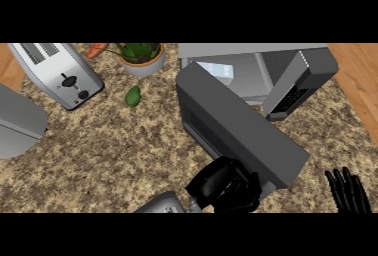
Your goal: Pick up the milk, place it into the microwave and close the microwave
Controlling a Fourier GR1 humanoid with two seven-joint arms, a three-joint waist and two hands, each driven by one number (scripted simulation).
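Note:
The microwave (255, 52) stands at the back right, with its button panel (295, 95) on the right side. Its dark grey door (236, 125) is swung out toward me, hinged at the left. Inside the cavity a pale white-blue box (215, 70) shows, which looks like the milk. My left hand (221, 187) is at the door's near end, its relaxed fingers against the door's outer face and holding nothing. At the lower right edge my right hand (347, 192) rests open with its fingers up.
A silver toaster (59, 72) lies at the back left. Near it are a potted plant (142, 59), a carrot (97, 50) and a small green vegetable (133, 96). A grey appliance (18, 125) sits at the left edge. Wooden floor shows past the counter's right edge.

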